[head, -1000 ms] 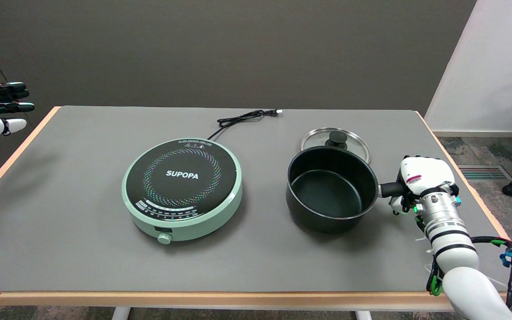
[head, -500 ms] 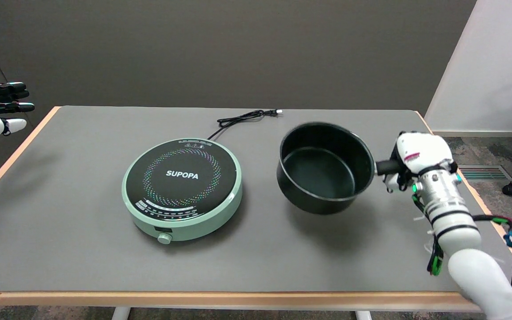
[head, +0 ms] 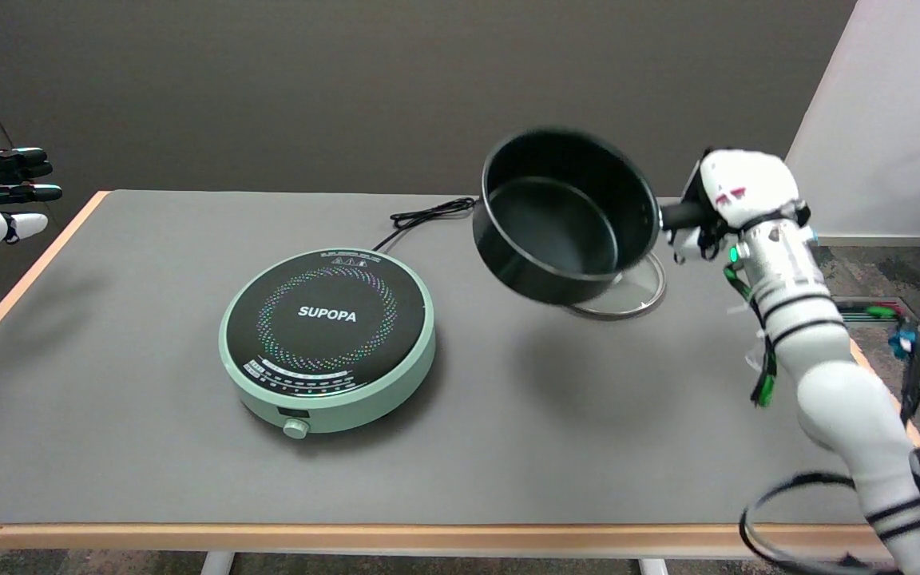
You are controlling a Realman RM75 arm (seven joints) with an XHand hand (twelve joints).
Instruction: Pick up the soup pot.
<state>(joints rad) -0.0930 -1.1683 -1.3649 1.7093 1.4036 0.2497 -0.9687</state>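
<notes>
Risen clear of the table point(head: 148, 383) since a second ago: soup pot point(head: 560, 216), then standing on the grey surface in front of its lid, now high in the air. Gripped by its black side handle in the right hand point(head: 727, 204), fingers wrapped round the handle, white back of the hand turned up. Tilted, open mouth facing the camera, dark empty inside showing. Slightly blurred at the rim. Shifted leftward and farther back in the picture too, the arm raised with it from the lower right.

Glass lid point(head: 628, 291) flat on the table, partly hidden behind the pot's lower edge, only its near rim in sight. Soft shadow on the table under the pot.

Unmoved: round green induction cooker point(head: 328, 339) marked SUPOPA left of the table's middle, well apart from the pot, knob at its front. Black power cord point(head: 432, 213) trailing off behind it toward the far edge, plug end hidden behind the pot.
</notes>
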